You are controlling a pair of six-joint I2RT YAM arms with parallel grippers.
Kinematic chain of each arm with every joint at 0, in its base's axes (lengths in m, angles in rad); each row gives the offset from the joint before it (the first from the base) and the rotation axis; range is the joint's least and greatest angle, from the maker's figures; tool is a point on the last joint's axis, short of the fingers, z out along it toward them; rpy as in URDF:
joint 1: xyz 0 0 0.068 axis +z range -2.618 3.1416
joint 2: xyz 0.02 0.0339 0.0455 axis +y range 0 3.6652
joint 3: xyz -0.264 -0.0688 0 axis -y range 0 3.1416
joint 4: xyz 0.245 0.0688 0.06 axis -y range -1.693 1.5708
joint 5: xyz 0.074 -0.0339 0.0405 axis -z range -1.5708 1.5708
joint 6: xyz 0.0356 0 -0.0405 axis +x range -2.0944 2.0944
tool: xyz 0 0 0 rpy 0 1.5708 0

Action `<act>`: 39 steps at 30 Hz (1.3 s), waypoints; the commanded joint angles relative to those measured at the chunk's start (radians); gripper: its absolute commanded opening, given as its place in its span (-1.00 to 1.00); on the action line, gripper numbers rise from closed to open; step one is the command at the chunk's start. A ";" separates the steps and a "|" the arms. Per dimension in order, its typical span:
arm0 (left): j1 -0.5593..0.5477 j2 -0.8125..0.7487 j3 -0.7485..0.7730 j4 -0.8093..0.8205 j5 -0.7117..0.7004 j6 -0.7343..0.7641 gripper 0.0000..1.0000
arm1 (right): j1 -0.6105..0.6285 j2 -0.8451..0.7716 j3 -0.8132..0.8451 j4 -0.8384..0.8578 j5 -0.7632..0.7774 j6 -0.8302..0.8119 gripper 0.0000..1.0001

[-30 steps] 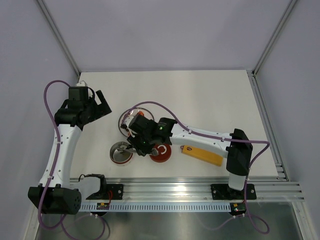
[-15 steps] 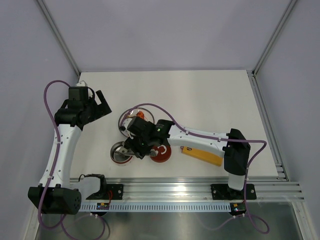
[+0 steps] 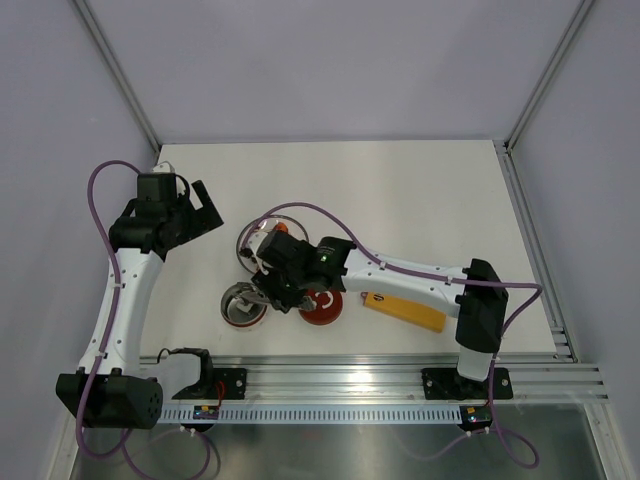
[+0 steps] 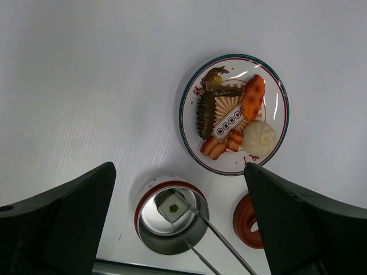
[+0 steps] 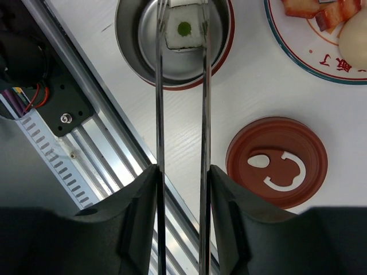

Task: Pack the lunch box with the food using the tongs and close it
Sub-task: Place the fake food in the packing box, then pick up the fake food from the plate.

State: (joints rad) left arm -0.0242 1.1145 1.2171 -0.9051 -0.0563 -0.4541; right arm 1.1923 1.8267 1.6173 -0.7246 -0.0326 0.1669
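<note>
The red lunch box (image 5: pixel 135 35) stands open with a white food cube with a green dot (image 5: pixel 184 28) on its steel bottom. My right gripper (image 5: pixel 182 172) is shut on the slim silver tongs (image 5: pixel 205 114), whose tips reach into the box on either side of the cube. The dark-red lid (image 5: pixel 277 162) lies flat beside the box. More food (image 4: pixel 229 114) sits on the plate (image 4: pixel 183 114). My left gripper (image 4: pixel 178 172) hangs open high over the table, behind and to the left of the lunch box (image 4: pixel 146 197), holding nothing. From above, the right gripper (image 3: pixel 272 290) sits between plate and box.
A long yellow-orange bar (image 3: pixel 405 310) lies right of the lid (image 3: pixel 322 308). The aluminium rail (image 5: pixel 86 149) with the arm bases runs along the table's near edge, close to the box. The plate (image 3: pixel 247 243) is just behind the right wrist.
The right wrist dipped slightly left toward the lunch box, then eased back a little, still holding the tongs. The left arm has not moved.
</note>
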 commanded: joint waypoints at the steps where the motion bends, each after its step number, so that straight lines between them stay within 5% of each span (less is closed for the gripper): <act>1: 0.006 -0.012 -0.001 0.026 -0.007 -0.003 0.98 | 0.012 -0.105 0.033 0.050 0.028 -0.013 -0.10; 11: 0.006 -0.007 0.019 0.021 -0.019 0.000 0.98 | 0.009 -0.156 0.049 0.030 0.189 -0.010 -0.43; 18: 0.006 -0.007 0.018 0.018 -0.025 0.003 0.98 | -0.043 -0.118 0.084 -0.010 0.254 0.058 -0.41; 39: 0.006 0.002 0.012 0.032 -0.005 0.005 0.98 | -0.224 0.114 0.248 -0.073 0.129 0.194 -0.31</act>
State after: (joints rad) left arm -0.0242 1.1145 1.2171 -0.9051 -0.0597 -0.4538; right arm 0.9627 1.9079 1.7771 -0.7853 0.1120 0.3550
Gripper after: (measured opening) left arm 0.988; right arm 0.351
